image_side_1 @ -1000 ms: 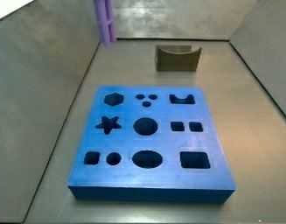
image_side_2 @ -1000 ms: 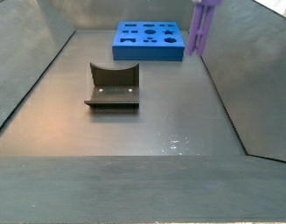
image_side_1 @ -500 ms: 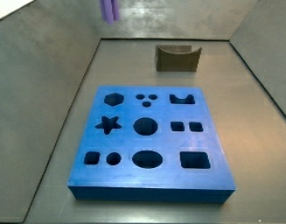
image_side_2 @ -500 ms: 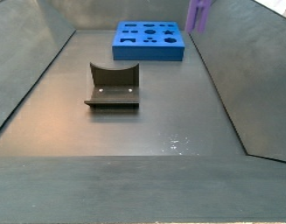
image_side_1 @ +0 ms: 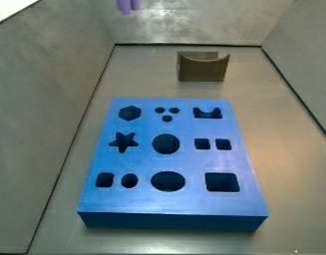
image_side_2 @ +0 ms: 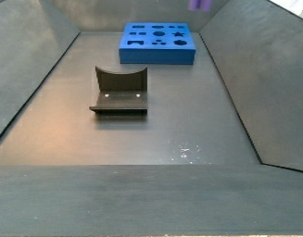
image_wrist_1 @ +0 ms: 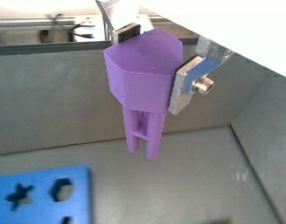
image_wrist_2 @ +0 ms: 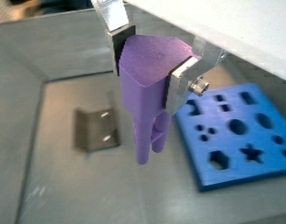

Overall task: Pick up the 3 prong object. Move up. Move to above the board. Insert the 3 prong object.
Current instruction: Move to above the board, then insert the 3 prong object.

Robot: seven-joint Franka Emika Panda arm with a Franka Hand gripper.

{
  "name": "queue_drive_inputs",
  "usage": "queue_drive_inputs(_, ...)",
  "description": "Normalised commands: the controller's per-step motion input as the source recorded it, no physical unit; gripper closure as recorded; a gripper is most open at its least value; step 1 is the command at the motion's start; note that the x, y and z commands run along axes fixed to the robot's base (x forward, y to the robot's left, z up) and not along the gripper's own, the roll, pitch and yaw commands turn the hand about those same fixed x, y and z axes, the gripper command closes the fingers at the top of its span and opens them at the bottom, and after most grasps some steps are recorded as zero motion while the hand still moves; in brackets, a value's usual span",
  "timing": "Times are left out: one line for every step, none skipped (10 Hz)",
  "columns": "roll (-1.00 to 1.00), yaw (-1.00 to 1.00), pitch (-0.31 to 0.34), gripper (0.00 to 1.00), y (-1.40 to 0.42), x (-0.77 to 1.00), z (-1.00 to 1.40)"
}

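Observation:
My gripper [image_wrist_1: 156,57] is shut on the cap of the 3 prong object [image_wrist_1: 143,74], a purple piece whose long prongs [image_wrist_2: 149,140] hang straight down. Silver fingers [image_wrist_2: 181,84] press on both sides of the cap in both wrist views. The piece hangs high above the floor. In both side views only its lowest tip [image_side_1: 127,5] [image_side_2: 201,4] shows at the upper edge, and the gripper itself is out of frame there. The board [image_side_1: 172,149] [image_side_2: 157,43], a thick blue block with many cutouts, lies flat on the floor, off to one side below the piece [image_wrist_2: 233,131] [image_wrist_1: 40,188].
A short olive-brown U-shaped block [image_side_1: 201,65] [image_side_2: 120,90] [image_wrist_2: 98,131] stands on the grey floor apart from the board. Sloping grey walls [image_side_1: 46,90] enclose the floor on all sides.
The purple piece has risen steadily: a second ago most of its prongs showed in the side views, now only the tip is left at the upper edge. Board and olive block have not moved.

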Motion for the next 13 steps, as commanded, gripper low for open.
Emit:
queue_drive_inputs(-0.07, -1.0, 0.174, 1.0, -1.0, 0.39, 0.08)
queue_drive_inputs(-0.06, -1.0, 0.19, 1.0, -1.0, 0.39, 0.08)
queue_drive_inputs(-0.05, -1.0, 0.229, 1.0, -1.0, 0.4, 0.09)
queue_drive_inputs(-0.05, -1.0, 0.264, 1.0, -1.0, 0.43, 0.1)
queue_drive_inputs(-0.04, -1.0, 0.319, 1.0, -1.0, 0.46, 0.1)
queue_drive_inputs(-0.03, -0.9, 0.362, 1.0, -0.74, 0.38, 0.09)
queue_drive_inputs(-0.01, -0.64, 0.317, 1.0, -0.49, 0.28, 0.06)
queue_drive_inputs(0.0, -0.41, 0.251, 1.0, -0.29, 0.2, 0.05)
queue_drive_inputs(0.01, -0.22, 0.184, 1.0, -0.15, 0.12, 0.03)
queue_drive_inputs(0.0, 0.0, 0.0, 1.0, -0.03, 0.0, 0.0)
queue_drive_inputs(0.0, 0.0, 0.0, 1.0, -0.05, 0.0, 0.0)
queue_drive_inputs(0.0, 0.01, 0.0, 1.0, -0.04, 0.0, 0.0)
queue_drive_inputs(0.0, 0.0, -0.014, 1.0, 0.0, 0.0, -0.07)
